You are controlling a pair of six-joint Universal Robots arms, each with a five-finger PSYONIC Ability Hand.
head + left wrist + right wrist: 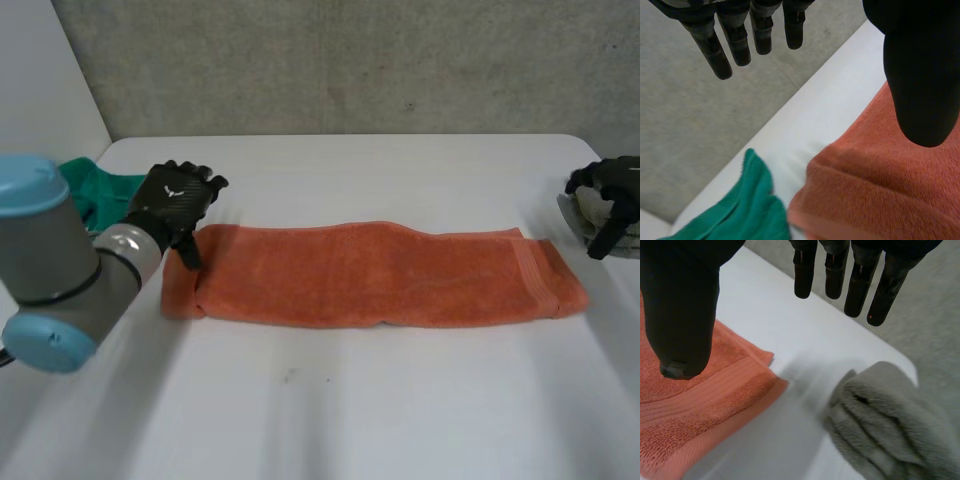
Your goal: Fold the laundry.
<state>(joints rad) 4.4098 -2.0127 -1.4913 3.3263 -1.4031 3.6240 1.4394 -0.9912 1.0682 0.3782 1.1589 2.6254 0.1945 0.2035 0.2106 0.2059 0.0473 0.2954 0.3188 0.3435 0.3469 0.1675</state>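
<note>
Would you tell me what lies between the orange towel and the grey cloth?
Only bare white table, seen in the right wrist view, separates the folded orange terry towel from the crumpled grey fleecy cloth.

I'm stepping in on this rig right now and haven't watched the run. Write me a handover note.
Left hand: open, holding nothing, at the orange towel's left end, thumb over the cloth.
Right hand: open, holding nothing, above the grey towel, just past the orange towel's right end.
Done: the orange towel lies as a long strip across the table, apparently folded lengthwise.
Left: fold the strip end to end; the green cloth at the far left edge looks bunched, not folded.
</note>
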